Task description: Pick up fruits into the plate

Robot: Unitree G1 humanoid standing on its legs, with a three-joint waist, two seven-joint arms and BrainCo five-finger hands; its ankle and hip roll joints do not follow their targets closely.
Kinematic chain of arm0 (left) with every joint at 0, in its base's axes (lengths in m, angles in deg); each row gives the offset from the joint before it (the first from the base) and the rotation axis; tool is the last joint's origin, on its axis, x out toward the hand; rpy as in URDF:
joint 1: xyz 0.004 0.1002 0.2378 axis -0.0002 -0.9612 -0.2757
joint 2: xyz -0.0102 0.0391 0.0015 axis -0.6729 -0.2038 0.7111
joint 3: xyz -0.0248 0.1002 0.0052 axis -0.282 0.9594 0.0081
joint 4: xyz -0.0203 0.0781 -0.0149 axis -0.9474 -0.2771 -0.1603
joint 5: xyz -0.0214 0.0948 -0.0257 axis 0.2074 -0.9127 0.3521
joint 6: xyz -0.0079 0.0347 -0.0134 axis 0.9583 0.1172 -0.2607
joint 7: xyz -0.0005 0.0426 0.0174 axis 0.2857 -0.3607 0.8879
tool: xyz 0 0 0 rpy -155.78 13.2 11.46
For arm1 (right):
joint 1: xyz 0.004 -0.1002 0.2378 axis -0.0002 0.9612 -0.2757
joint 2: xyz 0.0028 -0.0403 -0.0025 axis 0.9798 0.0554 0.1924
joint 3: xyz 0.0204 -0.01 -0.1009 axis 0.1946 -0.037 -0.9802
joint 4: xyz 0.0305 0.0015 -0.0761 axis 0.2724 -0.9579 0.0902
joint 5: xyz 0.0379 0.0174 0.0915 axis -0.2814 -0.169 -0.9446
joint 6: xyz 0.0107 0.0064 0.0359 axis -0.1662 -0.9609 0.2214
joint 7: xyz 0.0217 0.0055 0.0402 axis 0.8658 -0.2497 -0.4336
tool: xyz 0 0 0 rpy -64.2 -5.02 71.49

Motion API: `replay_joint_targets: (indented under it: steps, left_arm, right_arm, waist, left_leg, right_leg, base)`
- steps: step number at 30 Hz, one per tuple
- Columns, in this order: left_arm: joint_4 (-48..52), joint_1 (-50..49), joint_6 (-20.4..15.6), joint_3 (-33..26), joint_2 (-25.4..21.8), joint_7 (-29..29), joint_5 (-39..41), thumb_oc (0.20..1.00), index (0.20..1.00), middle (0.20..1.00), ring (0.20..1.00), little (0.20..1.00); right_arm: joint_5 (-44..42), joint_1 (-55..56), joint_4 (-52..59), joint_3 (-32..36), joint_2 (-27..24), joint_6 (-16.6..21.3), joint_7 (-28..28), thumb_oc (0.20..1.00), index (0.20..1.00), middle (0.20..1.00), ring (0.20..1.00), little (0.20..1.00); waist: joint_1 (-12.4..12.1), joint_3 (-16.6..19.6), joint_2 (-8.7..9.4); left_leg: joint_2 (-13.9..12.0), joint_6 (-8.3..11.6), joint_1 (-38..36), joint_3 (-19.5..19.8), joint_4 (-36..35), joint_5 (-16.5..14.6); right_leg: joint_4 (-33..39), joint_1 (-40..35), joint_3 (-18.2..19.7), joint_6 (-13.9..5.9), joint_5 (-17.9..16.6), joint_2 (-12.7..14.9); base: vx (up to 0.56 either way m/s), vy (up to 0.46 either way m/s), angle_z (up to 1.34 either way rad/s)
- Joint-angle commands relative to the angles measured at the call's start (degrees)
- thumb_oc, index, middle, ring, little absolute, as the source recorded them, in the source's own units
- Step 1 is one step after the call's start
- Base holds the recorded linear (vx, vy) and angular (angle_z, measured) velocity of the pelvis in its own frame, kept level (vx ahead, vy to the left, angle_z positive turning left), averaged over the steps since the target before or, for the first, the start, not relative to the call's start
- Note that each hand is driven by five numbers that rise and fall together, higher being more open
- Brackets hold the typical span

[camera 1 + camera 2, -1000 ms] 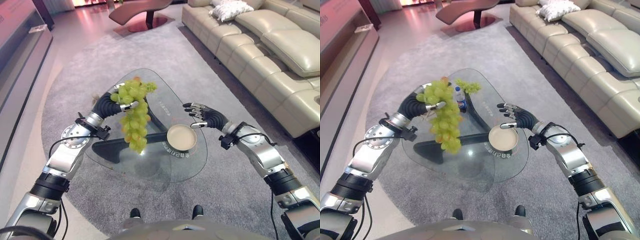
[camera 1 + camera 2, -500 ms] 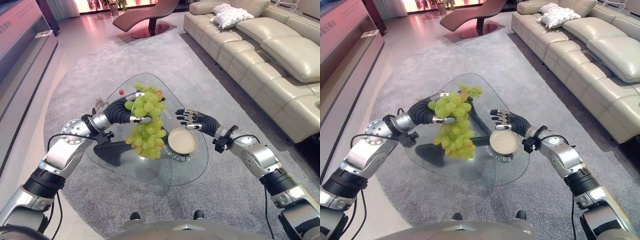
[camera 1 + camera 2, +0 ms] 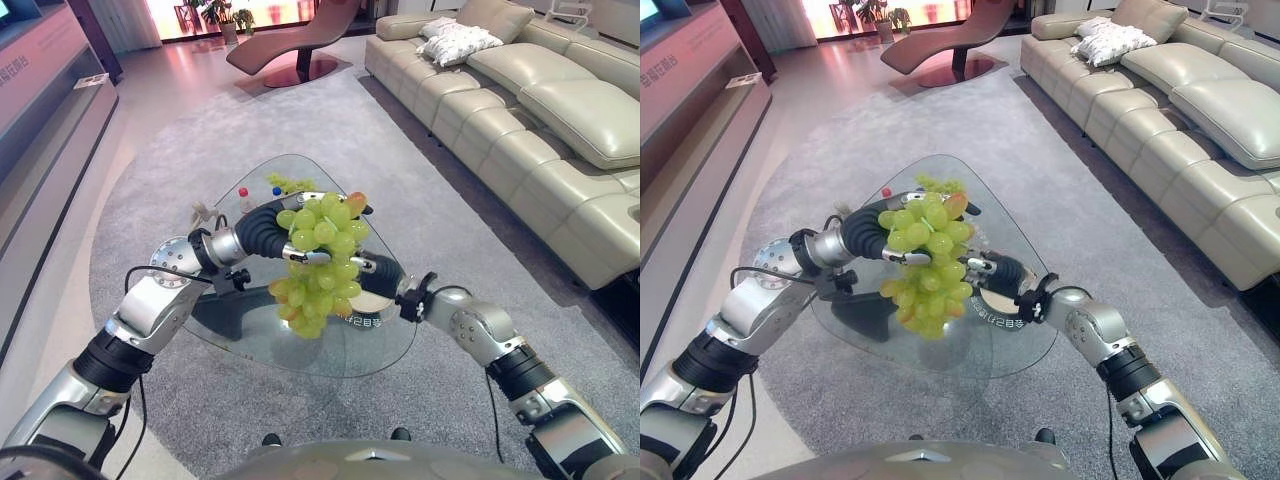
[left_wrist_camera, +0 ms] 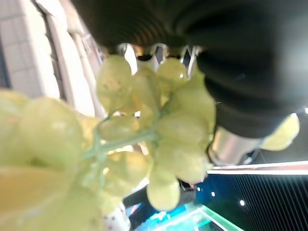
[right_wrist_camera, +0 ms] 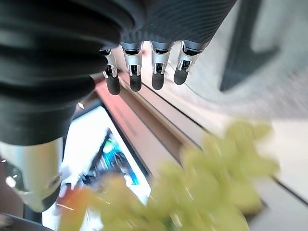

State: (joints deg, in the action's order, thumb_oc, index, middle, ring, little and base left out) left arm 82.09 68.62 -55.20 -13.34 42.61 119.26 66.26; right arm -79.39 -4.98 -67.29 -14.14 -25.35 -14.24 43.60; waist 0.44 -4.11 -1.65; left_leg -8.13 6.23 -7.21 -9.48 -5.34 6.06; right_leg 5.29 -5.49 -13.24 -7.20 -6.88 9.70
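Observation:
A big bunch of green grapes (image 3: pixel 318 265) hangs in the air from my left hand (image 3: pixel 262 230), whose fingers are curled round its top. Close up in the left wrist view, the grapes (image 4: pixel 144 139) press against the hand's dark cover (image 4: pixel 202 38). The bunch dangles over the middle of the glass table (image 3: pixel 230 340) and hides part of the cream plate (image 3: pixel 371 299). My right hand (image 3: pixel 377 268) reaches in just behind the bunch, above the plate. Its fingers (image 5: pixel 135 72) are straight and hold nothing, with the grapes (image 5: pixel 207 192) just beyond them.
Two small bottles (image 3: pixel 243 195) and a sprig of green grapes (image 3: pixel 292 184) stand at the table's far edge. A cream sofa (image 3: pixel 540 130) runs along the right. A lounge chair (image 3: pixel 290 40) is far back, a long low cabinet (image 3: pixel 40 120) at the left.
My left hand has carried the grape bunch to the right, towards the plate. My right hand has slid left until it is behind the bunch. The camera has shifted too.

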Motion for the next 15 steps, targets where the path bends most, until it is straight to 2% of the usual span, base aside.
replay_joint_targets:
  steps: [1,6,11,15]
  left_arm:
    - [3.27,6.54,-4.42,-0.35,-0.1,-2.81,6.54,0.2,0.2,0.2,0.2,0.2]
    - [2.89,7.24,-2.39,0.2,0.91,-5.48,7.73,0.2,0.2,0.2,0.2,0.2]
    - [1.45,7.95,-0.51,0.7,2.03,-7.62,8.89,0.2,0.2,0.2,0.2,0.2]
    - [-0.46,8.46,0.7,1.23,3.24,-9.3,9.36,0.2,0.2,0.2,0.2,0.2]
  right_arm:
    - [-2.63,-1.86,7.95,-1.6,0.91,1.72,-7.12,1.0,1.0,1.0,1.0,1.0]
    - [0.22,-2.17,12.88,-2.7,-1.32,1.64,-14.64,1.0,1.0,1.0,1.0,1.0]
    - [1.43,-2.84,15.34,-3.41,-2.51,1.87,-18.17,1.0,1.0,1.0,1.0,1.0]
    - [1.87,-3.85,15.84,-4.07,-2.02,2.25,-18.77,1.0,1.0,1.0,1.0,1.0]
  waist:
    - [-0.06,0.09,2.26]
    - [0.62,-0.1,2.59]
    - [0.92,0.1,2.87]
    - [1.01,0.25,3.02]
  left_leg:
    - [1.54,-0.6,-0.76,-0.69,1.58,-8.34]
    - [1.62,-0.73,-0.77,-0.81,1.68,-8.31]
    - [1.65,-0.77,-1.07,-0.81,1.52,-8.28]
    - [1.59,-0.68,-1.14,-0.91,1.56,-8.25]
  right_leg:
    - [-1.86,-2.8,-0.61,-1.35,7.0,0.7]
    - [-2.28,-2.51,0.17,-1.28,7.21,0.57]
    - [-2.02,-2.8,0.45,-1.31,7.06,0.55]
    - [-1.92,-2.86,0.41,-1.41,6.89,0.66]
  base:
    - [0.0,0.0,0.0]
    - [0.0,-0.001,-0.01]
    - [0.0,0.0,0.0]
    - [0.0,0.0,0.0]
